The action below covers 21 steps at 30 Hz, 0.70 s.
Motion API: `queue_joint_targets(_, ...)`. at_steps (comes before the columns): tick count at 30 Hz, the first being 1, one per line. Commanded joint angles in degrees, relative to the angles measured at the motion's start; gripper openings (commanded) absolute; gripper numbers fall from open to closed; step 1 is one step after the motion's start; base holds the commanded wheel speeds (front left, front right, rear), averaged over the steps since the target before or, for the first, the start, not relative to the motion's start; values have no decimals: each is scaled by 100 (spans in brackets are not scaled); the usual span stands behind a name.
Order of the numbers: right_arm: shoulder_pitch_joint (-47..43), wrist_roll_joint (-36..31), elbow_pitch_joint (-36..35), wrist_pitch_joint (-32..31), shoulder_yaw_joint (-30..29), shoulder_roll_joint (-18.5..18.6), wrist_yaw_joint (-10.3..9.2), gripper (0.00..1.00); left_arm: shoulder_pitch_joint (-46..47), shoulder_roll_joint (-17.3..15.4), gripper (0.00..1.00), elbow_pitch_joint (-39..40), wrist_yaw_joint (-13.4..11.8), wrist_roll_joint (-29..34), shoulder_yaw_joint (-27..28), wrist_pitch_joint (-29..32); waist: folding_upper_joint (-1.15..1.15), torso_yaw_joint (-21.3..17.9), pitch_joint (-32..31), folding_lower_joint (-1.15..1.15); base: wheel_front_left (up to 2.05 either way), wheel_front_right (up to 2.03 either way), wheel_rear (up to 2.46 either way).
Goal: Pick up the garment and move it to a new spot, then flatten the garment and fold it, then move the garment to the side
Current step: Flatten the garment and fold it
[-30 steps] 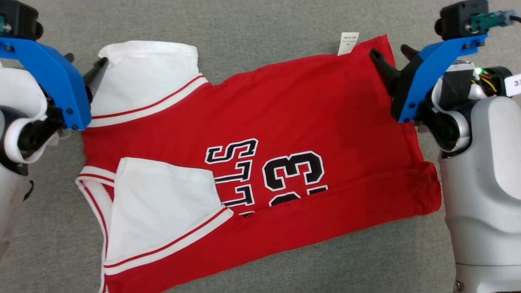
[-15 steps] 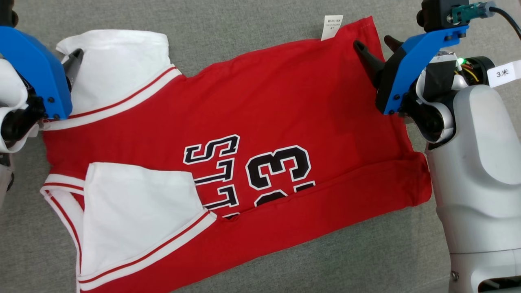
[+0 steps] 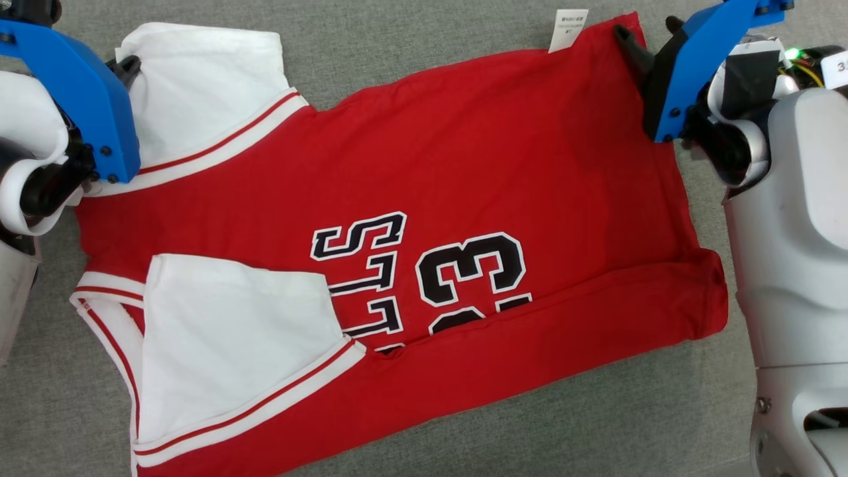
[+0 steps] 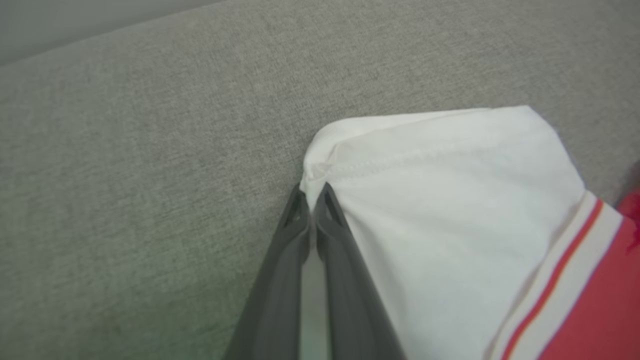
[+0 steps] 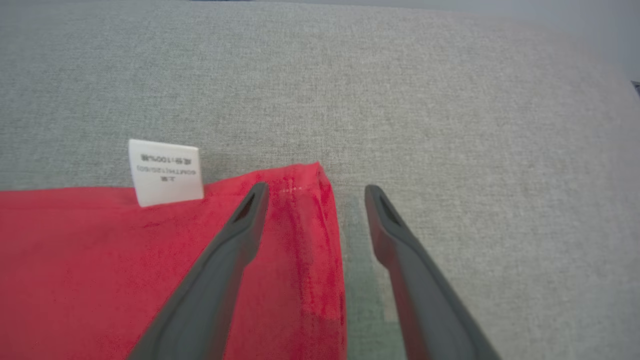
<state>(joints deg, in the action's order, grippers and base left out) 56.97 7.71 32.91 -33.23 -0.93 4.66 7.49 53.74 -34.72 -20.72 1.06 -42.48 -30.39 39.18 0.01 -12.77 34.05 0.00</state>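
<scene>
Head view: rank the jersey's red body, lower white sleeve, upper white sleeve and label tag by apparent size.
Largest to smallest:
red body
lower white sleeve
upper white sleeve, partly hidden behind the left gripper, so less sure
label tag

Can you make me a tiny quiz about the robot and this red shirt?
1. True or false: the left gripper is shut on a white sleeve corner of the red jersey with black lettering.
2. The right gripper is: A) open, straddling the jersey's red corner edge; B) shut on a sleeve; C) holding a cup.
3. Fill in: the jersey lies on a ____ fabric surface.
Key: 1 true; 2 A; 3 grey.
</scene>
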Motion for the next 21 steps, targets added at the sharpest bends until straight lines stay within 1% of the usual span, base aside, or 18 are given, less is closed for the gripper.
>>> queue_joint_targets(1, 182, -128, 100, -71, -28, 111, 1, 100, -30, 31, 0, -61, 32, 31, -75, 8, -1, 58, 27, 0, 0, 0, 0)
queue_joint_targets(4, 310, -333, 315, -233, -20, 168, 1, 100, 18, 99, 0, -68, 46, 49, -114, -48, -1, 147, 56, 0, 0, 0, 0)
queue_joint_targets(5, 353, -370, 377, -267, 4, 186, 1, 96, 33, 135, 0, -73, 64, 39, -123, -71, -1, 177, 64, 0, 0, 0, 0)
queue_joint_targets(6, 395, -387, 433, -291, 12, 199, 1, 84, 42, 169, 0, -80, 78, 37, -138, -94, -1, 205, 71, 0, 0, 0, 0)
queue_joint_targets(7, 430, -387, 488, -304, 25, 202, 1, 48, 52, 193, 0, -91, 95, 38, -148, -115, -1, 227, 78, 0, 0, 0, 0)
queue_joint_targets(8, 450, -364, 543, -340, 37, 210, 1, 33, 62, 232, 0, -91, 102, 23, -146, -171, -1, 251, 80, 0, 0, 0, 0)
queue_joint_targets(9, 458, -323, 610, -369, 27, 213, 1, 24, 57, 277, 0, -99, 129, -19, -128, -226, -1, 274, 77, 0, 0, 0, 0)
queue_joint_targets(10, 468, -294, 664, -405, 8, 221, 1, 18, 50, 327, 0, -103, 149, -57, -103, -289, -1, 296, 75, 0, 0, 0, 0)
queue_joint_targets(11, 480, -265, 714, -429, 1, 232, 1, 5, 44, 376, 0, -108, 167, -80, -90, -357, -1, 315, 71, 0, 0, 0, 0)
queue_joint_targets(12, 480, -265, 714, -429, 1, 232, 1, 5, 44, 376, 0, -108, 167, -80, -90, -357, -1, 315, 71, 0, 0, 0, 0)
queue_joint_targets(13, 483, -217, 813, -475, -27, 257, 1, 0, 19, 445, 0, -158, 199, -114, -101, -455, -1, 358, 52, 0, 0, 0, 0)
queue_joint_targets(17, 506, -188, 906, -434, -59, 339, 0, 0, 45, 502, 0, -251, 257, -106, -109, -629, -1, 410, 38, 0, 0, 0, 0)
queue_joint_targets(21, 526, -145, 890, -90, -103, 404, 1, 0, 91, 581, 0, -304, 321, -17, -33, -1171, -1, 504, -24, 0, 0, 0, 0)
